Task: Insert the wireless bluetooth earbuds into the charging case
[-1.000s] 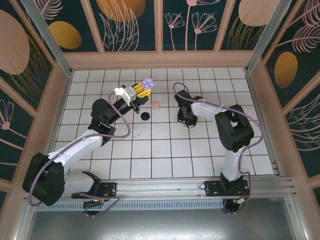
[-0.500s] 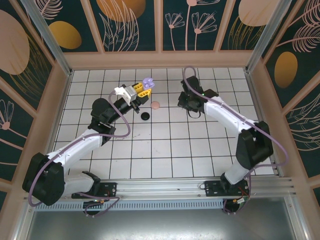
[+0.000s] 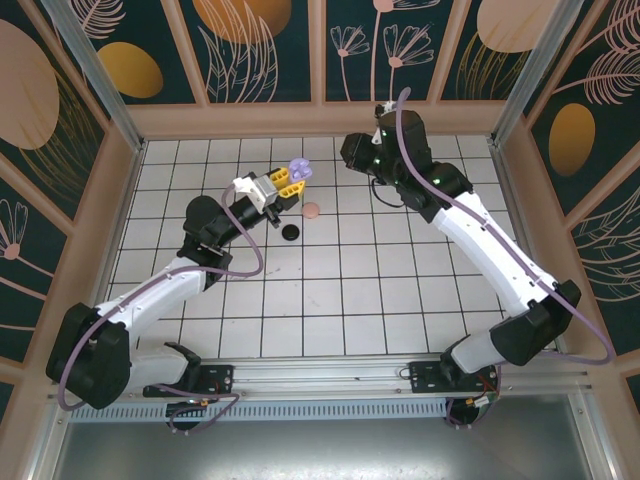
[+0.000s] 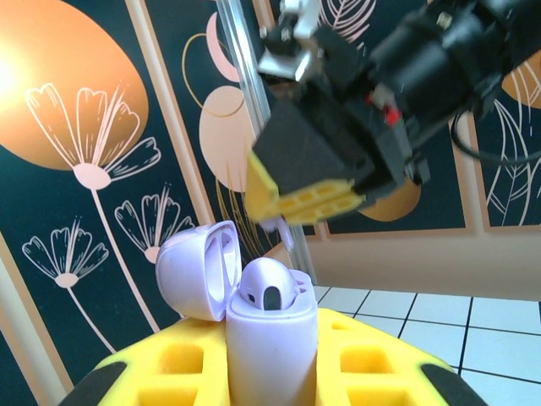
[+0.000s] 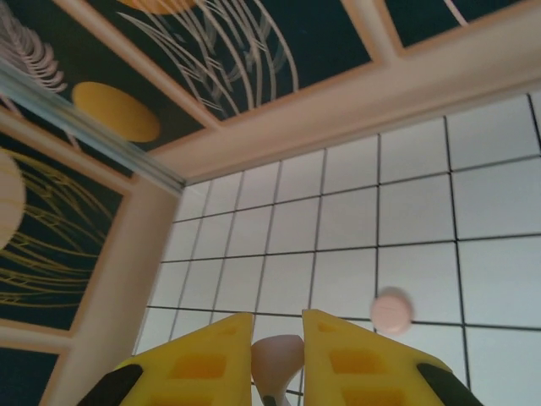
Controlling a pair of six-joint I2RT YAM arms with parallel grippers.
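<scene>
My left gripper (image 3: 290,178) is shut on an open lavender charging case (image 4: 270,347), held upright off the table, its lid (image 4: 196,271) tipped back to the left. One lavender earbud (image 4: 269,288) sits in the case's left slot. My right gripper (image 5: 277,338) is shut on a pale earbud (image 5: 277,357), bulb between the yellow fingers and stem pointing down. In the left wrist view the right gripper (image 4: 308,199) hangs just above the case, apart from it. From the top the right gripper (image 3: 358,155) is raised to the right of the case (image 3: 298,168).
A round pink case (image 3: 311,211) and a round black case (image 3: 290,232) lie on the white grid table (image 3: 340,290) below the held case. The pink case (image 5: 391,310) also shows under the right gripper. The back wall is close behind both grippers.
The right arm has lifted off the table and swung up and toward the back wall, ending beside the held case. The left arm and case have barely shifted.
</scene>
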